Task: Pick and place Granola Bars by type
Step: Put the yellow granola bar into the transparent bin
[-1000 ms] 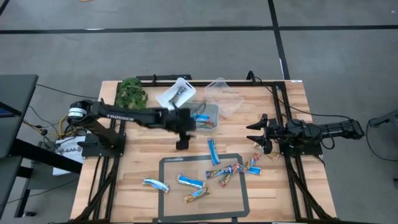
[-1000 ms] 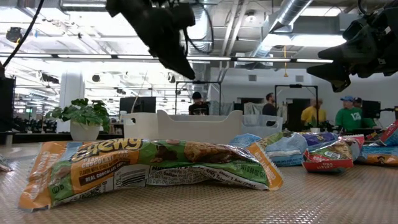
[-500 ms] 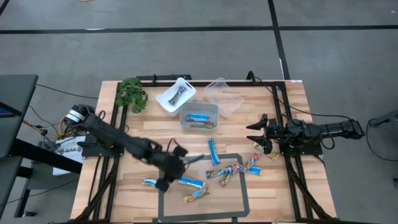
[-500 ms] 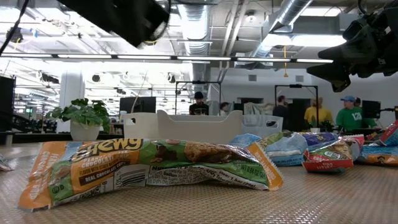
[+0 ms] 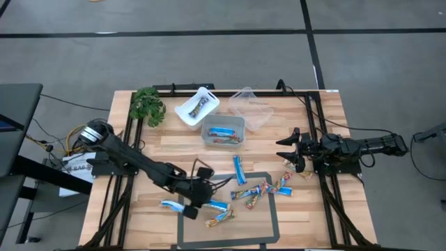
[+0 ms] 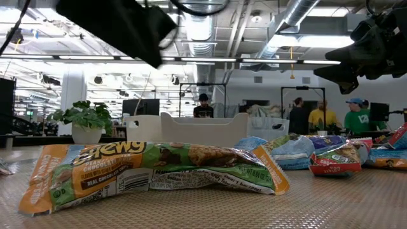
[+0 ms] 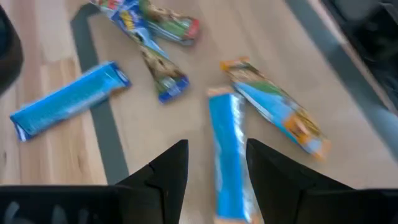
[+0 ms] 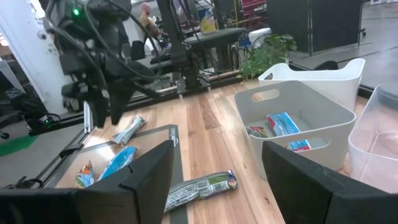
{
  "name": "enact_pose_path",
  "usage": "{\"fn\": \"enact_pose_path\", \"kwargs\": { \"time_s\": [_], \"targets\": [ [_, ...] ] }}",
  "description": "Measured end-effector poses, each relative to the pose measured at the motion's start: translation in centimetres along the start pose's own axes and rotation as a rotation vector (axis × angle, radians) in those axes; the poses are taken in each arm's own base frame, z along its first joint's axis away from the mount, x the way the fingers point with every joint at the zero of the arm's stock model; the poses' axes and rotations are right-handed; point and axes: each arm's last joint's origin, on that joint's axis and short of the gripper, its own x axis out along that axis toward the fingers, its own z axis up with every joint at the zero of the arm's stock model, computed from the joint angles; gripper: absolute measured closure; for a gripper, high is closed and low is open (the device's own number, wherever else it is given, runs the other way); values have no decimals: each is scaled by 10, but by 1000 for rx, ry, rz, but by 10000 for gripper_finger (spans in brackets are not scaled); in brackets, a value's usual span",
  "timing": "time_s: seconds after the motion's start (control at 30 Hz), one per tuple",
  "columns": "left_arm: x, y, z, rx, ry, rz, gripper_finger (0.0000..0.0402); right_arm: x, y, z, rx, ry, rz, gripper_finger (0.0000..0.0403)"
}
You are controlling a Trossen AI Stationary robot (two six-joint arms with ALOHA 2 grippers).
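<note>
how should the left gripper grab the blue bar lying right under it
Come straight down on the blue bar and pinch across its narrow middle. It lies flat and lengthwise between the open fingers of the left gripper, with clear mat on both long sides.

High view looks straight down on whole table (image 5: 306, 209). Low view sits at tabletop level, close behind bar (image 6: 152, 168). Wrist views look past own fingers; both probably share mat (image 8: 149, 140).

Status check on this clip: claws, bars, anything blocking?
Left claw open, poised over a blue bar at the mat's left side, nothing held. Right claw open, waiting at the table's right edge. Loose granola bars around; path unobstructed.
</note>
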Motion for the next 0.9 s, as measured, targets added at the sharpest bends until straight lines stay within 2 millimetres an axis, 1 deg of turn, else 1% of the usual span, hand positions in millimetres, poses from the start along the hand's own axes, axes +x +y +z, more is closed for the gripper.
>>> {"fn": "enact_pose_path", "kwargs": {
  "time_s": [0.17,0.4,0.47,0.73,0.9],
  "targets": [
    [24,5,-1,-38,29,0,246,0,0,0,0,0,0,163],
    [42,1,0,-42,79,-54,246,0,0,0,0,0,0,163],
    [46,-1,-1,-42,89,-76,246,0,0,0,0,0,0,163],
    [45,-2,-6,-37,147,-68,246,0,0,0,0,0,0,163],
    [59,-4,-16,-35,206,-73,246,0,0,0,0,0,0,163]
  ]
}}
